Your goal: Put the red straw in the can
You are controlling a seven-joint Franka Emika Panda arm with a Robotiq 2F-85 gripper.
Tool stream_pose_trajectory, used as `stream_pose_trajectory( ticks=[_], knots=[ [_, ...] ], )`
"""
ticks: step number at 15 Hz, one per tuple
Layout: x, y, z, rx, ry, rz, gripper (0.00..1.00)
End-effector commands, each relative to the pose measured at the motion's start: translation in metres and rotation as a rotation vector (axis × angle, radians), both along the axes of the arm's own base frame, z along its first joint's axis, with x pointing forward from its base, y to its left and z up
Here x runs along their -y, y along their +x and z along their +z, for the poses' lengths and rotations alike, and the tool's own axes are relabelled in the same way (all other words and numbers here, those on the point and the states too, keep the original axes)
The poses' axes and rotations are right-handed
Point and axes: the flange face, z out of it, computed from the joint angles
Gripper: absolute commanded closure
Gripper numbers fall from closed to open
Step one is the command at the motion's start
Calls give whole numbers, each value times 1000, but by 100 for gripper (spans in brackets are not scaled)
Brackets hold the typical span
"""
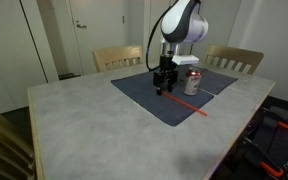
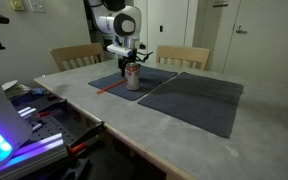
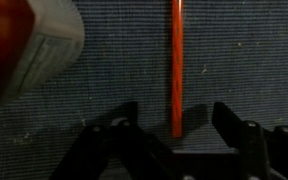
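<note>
The red straw point(image 3: 176, 65) lies flat on a dark blue mat point(image 3: 104, 110); it also shows in both exterior views point(image 1: 189, 104) point(image 2: 109, 87). The can point(image 1: 192, 83), silver with a red label, stands upright on the mat beside the gripper point(image 2: 132, 78); in the wrist view it is a blurred shape at the top left point(image 3: 29, 45). My gripper point(image 3: 176, 125) point(image 1: 164, 86) is open, low over the mat, its fingers on either side of one end of the straw, not touching it. In an exterior view it hangs just beside the can.
Two dark mats point(image 2: 199, 98) lie on a grey table point(image 1: 84, 120). Wooden chairs point(image 1: 119, 58) stand at the far side. Equipment with cables point(image 2: 34, 120) sits beside the table's edge.
</note>
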Motion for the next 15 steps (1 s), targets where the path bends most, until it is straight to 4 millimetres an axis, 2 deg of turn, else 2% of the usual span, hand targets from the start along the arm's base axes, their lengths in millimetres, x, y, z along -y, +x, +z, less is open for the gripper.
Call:
stream_pose_trajectory(
  ticks=[1,5,8,15],
  knots=[
    [3,-1,-4,-3,-11,-18,53],
    [11,1,-1,2,-21,-37,81],
    [16,2,-1,3,-26,-49,98],
    [18,3,1,1,-38,-57,98]
  ],
)
